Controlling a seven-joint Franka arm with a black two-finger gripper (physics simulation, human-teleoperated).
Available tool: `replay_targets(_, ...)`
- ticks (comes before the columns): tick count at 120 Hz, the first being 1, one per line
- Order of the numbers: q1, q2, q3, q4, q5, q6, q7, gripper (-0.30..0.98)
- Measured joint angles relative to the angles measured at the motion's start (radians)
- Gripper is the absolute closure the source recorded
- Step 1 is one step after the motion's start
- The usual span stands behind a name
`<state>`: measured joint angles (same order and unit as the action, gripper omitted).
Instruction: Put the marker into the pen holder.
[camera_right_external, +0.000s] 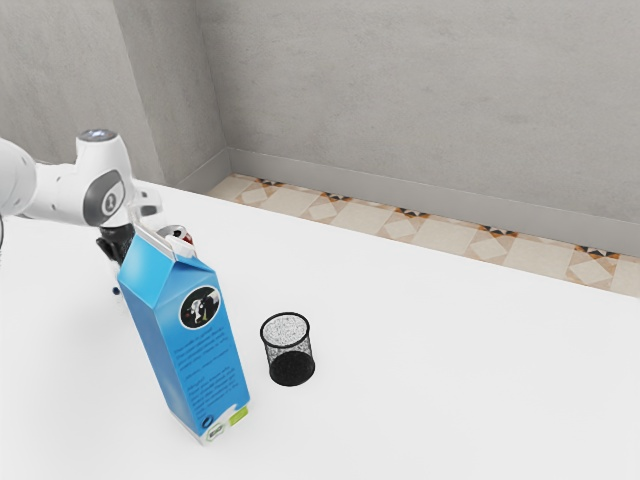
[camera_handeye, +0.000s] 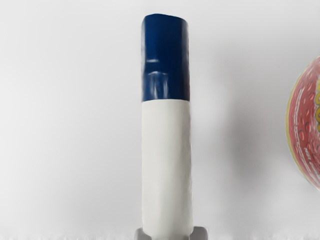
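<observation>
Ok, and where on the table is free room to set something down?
The table is bare to the exterior view's right of the pen holder, and to its left of the carton's foot. It is crowded behind the carton, around the gripper and can.

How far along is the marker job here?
Done, it seems: the grasp, with fingers against both sides of the marker. In hand: the marker, probably raised, since its shadow falls apart from it. To do: carrying it over to the mesh pen holder beside the blue carton and releasing it.
</observation>
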<state>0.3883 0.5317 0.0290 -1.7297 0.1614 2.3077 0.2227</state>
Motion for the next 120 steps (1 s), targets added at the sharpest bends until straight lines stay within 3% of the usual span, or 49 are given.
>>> replay_targets(40, -0.002, -0.137, 0.004, 0.063, 0.104, -0.016, 0.002, 0.79)
replay_targets(71, -0.058, 0.018, -0.052, 0.344, 0.172, -0.018, -0.002, 0.79)
replay_targets(120, -0.204, 0.071, -0.104, 0.396, 0.215, -0.005, -0.009, 0.79)
